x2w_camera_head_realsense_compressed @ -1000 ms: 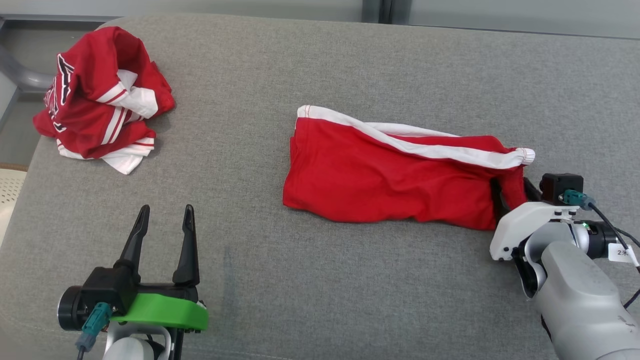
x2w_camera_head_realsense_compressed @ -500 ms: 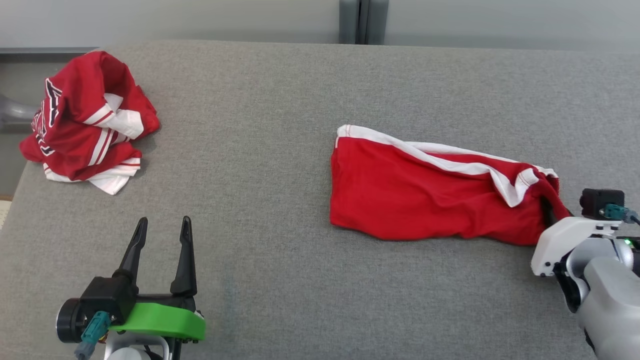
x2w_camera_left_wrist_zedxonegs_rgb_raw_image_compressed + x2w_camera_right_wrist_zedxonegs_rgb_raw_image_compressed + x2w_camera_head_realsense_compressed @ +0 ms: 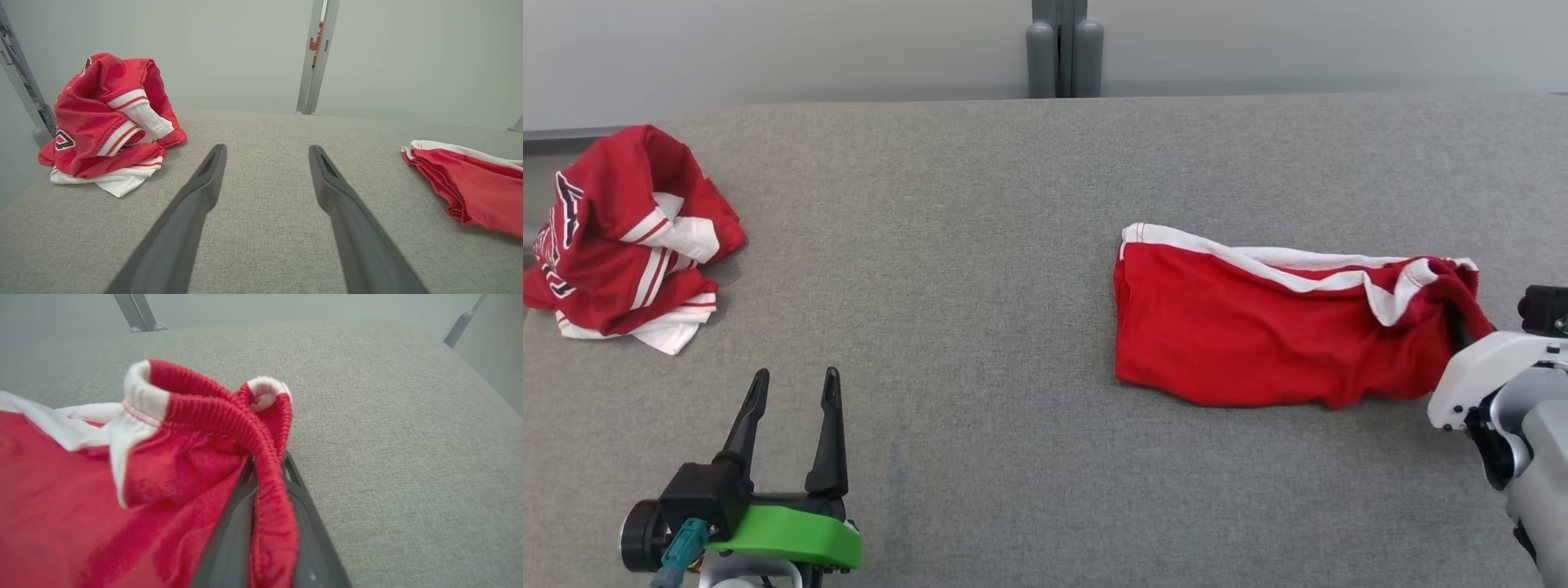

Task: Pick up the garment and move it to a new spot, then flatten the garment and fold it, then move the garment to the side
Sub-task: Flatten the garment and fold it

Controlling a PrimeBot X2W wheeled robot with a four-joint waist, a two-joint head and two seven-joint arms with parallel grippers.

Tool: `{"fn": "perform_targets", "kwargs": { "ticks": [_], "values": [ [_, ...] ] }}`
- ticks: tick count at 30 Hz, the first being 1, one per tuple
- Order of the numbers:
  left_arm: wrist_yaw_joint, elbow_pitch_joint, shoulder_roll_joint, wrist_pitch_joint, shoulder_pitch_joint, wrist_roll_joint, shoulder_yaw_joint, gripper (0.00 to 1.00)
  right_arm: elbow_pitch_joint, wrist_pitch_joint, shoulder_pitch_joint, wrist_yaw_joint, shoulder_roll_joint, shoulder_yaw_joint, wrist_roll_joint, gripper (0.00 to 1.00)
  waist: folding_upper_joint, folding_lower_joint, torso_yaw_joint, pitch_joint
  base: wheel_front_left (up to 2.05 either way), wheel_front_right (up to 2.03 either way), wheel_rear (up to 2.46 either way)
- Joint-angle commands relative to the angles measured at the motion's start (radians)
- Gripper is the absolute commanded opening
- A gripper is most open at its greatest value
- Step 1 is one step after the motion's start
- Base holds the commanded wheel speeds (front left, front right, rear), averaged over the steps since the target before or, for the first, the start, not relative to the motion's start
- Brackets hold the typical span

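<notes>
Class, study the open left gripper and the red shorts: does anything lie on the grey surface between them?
Nothing visible does. Bare grey surface separates the left gripper from the red shorts; the crumpled jersey lies off to the gripper's other side.

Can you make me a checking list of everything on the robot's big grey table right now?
Surface: grey fabric table, bare in the middle.
Job's things: red shorts lie at the right, waistband end lifted.
Clutter: crumpled red-and-white jersey at the far left.
Grippers: left gripper open above bare fabric; right gripper shut on the waistband.
Cables: teal cable plug at the left wrist.
Surroundings: pale wall and grey post behind.
</notes>
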Motion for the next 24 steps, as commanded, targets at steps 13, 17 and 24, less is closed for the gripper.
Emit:
{"fn": "perform_targets", "kwargs": {
  "ticks": [13,17,24],
  "values": [
    [-0.002,0.007,0.0,-0.003,0.023,-0.008,-0.002,1.0,-0.3,0.17,0.033,-0.002,0.063,0.08,0.291,0.0,-0.0001,0.0,-0.021,-0.029,0.0,0.0,0.0],
    [-0.002,0.011,0.0,-0.003,0.022,-0.014,-0.004,1.0,-0.348,0.203,0.017,-0.002,0.099,0.077,0.344,0.0,-0.0001,0.0,-0.015,-0.028,0.0,0.0,0.0],
    [-0.002,0.012,0.0,-0.003,0.011,-0.023,-0.008,1.0,-0.321,0.19,-0.023,-0.001,0.192,0.066,0.338,0.0,-0.0001,0.0,0.014,-0.017,0.0,0.0,0.0]
  ]
}}
